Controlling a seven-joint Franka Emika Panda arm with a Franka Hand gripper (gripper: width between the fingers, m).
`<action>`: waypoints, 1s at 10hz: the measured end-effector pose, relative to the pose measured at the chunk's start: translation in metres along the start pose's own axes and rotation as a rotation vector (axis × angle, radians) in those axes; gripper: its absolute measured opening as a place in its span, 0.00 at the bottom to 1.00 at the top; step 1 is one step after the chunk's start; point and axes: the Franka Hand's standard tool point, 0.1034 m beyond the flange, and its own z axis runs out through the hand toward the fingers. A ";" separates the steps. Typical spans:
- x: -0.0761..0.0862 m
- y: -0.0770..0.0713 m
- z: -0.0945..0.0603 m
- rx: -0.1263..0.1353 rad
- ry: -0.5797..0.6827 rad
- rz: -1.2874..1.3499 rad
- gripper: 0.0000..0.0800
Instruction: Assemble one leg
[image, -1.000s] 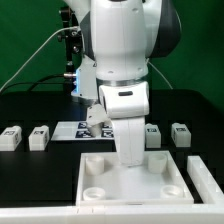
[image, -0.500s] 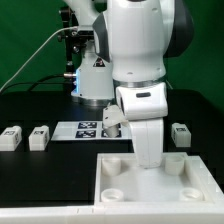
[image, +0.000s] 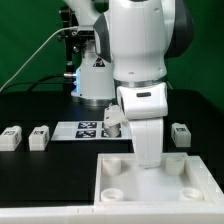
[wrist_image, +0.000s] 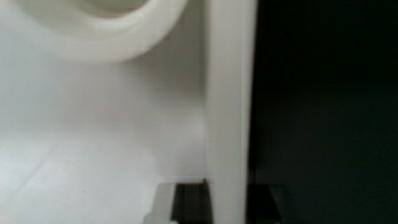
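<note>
Well, the arm (image: 140, 60) is bent low over the tray (image: 205, 185), and the hand (wrist_image: 228, 206) is down at the tray's far rim (wrist_image: 231, 100). Through the wrist camera that rim runs straight between two dark shapes I take for the fingers (wrist_image: 187, 205). So the hand seems to sit astride the tray's wall. It is pinching the wall, not only standing open around it (the picture is badly blurred). I see no leg in it. One round socket (wrist_image: 116, 25) shows just inside the rim.

The legs lie on the dark surface (image: 30, 170), beyond the tray's far edge. The first leg (image: 10, 137) and the second leg (image: 38, 136) sit side by side, well off the tray's far corner toward the exterior view's left. The third leg (image: 181, 133) is near the opposite far corner. The marker board (image: 85, 128) lies between the pair and the tray.

My guess is that the step in hand is placing the tray, not yet fetching a leg. To do it well, I would keep the wall square between the fingers. I would move the tray low and slowly, so it slides flat and does not tip. It should stop short of the legs and the marker board, with a socket left open from above. Then I would let go and lift straight up.
</note>
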 end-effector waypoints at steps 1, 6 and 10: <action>0.000 0.000 0.000 0.000 0.000 0.001 0.23; -0.001 0.000 0.000 0.001 0.000 0.002 0.80; -0.002 0.000 0.000 0.001 0.000 0.004 0.81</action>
